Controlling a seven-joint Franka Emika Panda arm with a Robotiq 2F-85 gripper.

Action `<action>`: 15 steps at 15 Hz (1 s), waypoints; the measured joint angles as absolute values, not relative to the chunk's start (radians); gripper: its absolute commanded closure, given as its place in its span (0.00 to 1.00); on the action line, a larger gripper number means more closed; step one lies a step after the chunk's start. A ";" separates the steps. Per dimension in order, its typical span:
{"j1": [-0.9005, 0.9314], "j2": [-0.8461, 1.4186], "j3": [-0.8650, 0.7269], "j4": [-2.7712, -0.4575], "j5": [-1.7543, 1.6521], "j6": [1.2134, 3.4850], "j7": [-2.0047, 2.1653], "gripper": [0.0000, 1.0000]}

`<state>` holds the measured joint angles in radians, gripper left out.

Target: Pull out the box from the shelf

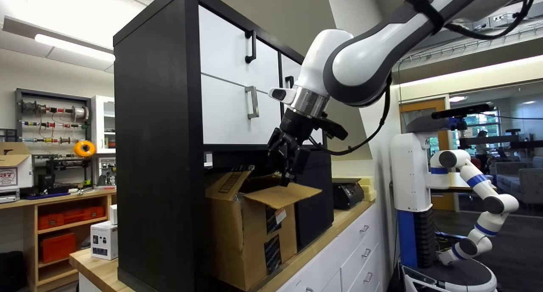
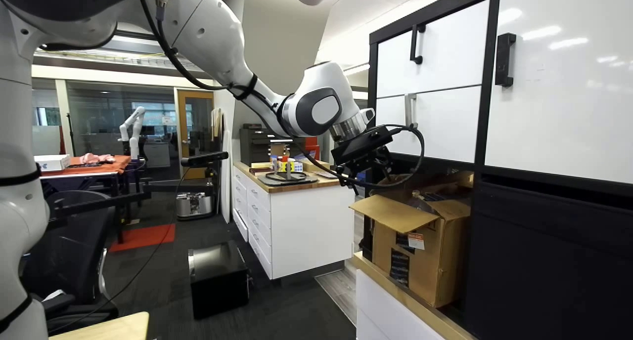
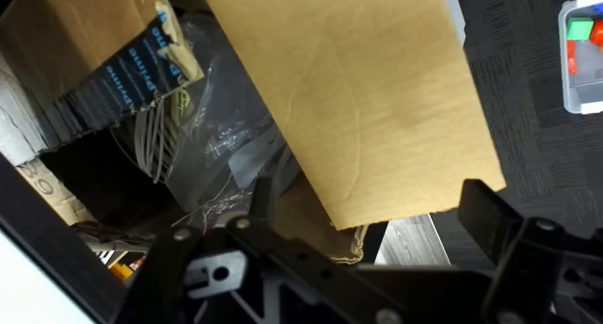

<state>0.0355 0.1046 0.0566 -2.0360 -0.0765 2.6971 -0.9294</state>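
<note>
The brown cardboard box [image 1: 229, 237] sits in the lower cubby of the black shelf [image 1: 155, 156], top flaps loose. In an exterior view, the box [image 2: 452, 256] shows its white label facing out beside a dark bin. My gripper [image 1: 287, 167] is just above the box's opening, near the flap that sticks outward. In the wrist view, the gripper [image 3: 369, 190] has fingers wide apart and nothing held between them. The outward flap [image 3: 358, 102] extends below and between the fingertips; contact cannot be told. Plastic wrap and white cables show inside the box. The shelf's black edge [image 3: 47, 234] is at lower left.
White doors with a grey handle [image 1: 253, 102] are just above the gripper. A dark fabric bin [image 1: 314, 198] stands beside the box. The shelf rests on a wooden counter [image 1: 339, 220] over white drawers. A black device [image 1: 348, 193] lies further along the counter.
</note>
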 measured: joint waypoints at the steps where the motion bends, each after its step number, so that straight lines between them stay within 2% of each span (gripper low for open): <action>1: 0.033 0.113 0.057 -2.034 -0.076 2.715 -0.950 0.00; 14: -0.005 0.315 0.093 -1.907 -0.052 2.761 -1.121 0.00; 15: -0.010 0.325 0.100 -1.898 -0.052 2.761 -1.130 0.25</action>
